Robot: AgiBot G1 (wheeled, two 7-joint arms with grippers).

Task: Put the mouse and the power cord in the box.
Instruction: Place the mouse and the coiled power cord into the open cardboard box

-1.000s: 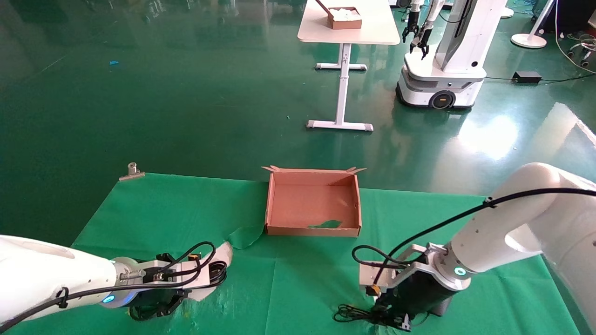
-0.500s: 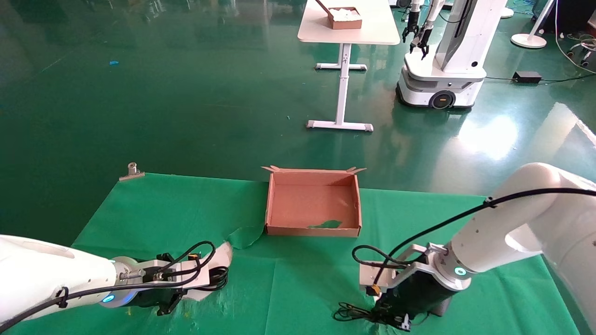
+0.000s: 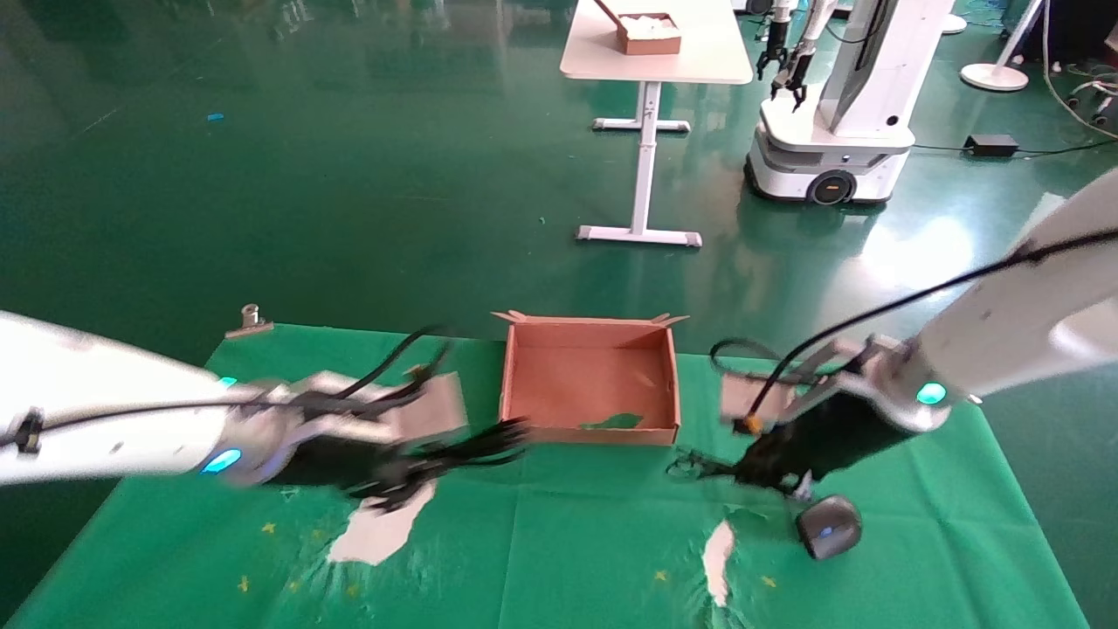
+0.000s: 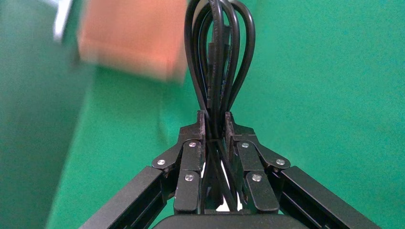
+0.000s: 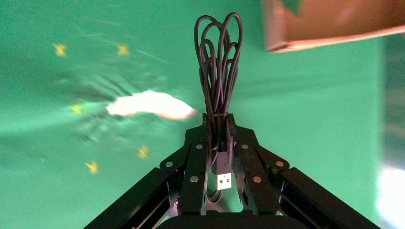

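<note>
The brown cardboard box (image 3: 587,433) stands open at the table's far middle. My left gripper (image 3: 424,467) hangs above the cloth just left of the box, shut on the looped power cord (image 3: 489,441). In the left wrist view, the gripper (image 4: 215,117) pinches the thick loops (image 4: 219,57) near the box (image 4: 131,38). My right gripper (image 3: 742,472), right of the box, is shut on the mouse's bundled thin cable (image 3: 690,463). The mouse (image 3: 828,527) is low beside it. In the right wrist view, the cable (image 5: 217,62) and USB plug (image 5: 223,174) sit in the gripper (image 5: 217,119).
White torn patches (image 3: 380,533) (image 3: 718,550) show in the green cloth near the front. A metal clip (image 3: 249,321) holds the cloth's far left corner. A green scrap (image 3: 611,422) lies inside the box. Beyond stand a white table (image 3: 655,61) and another robot (image 3: 838,96).
Both arms rose from the table's near edge and moved toward the box, the left carrying the power cord, the right carrying the cable bundle. The mouse came into view.
</note>
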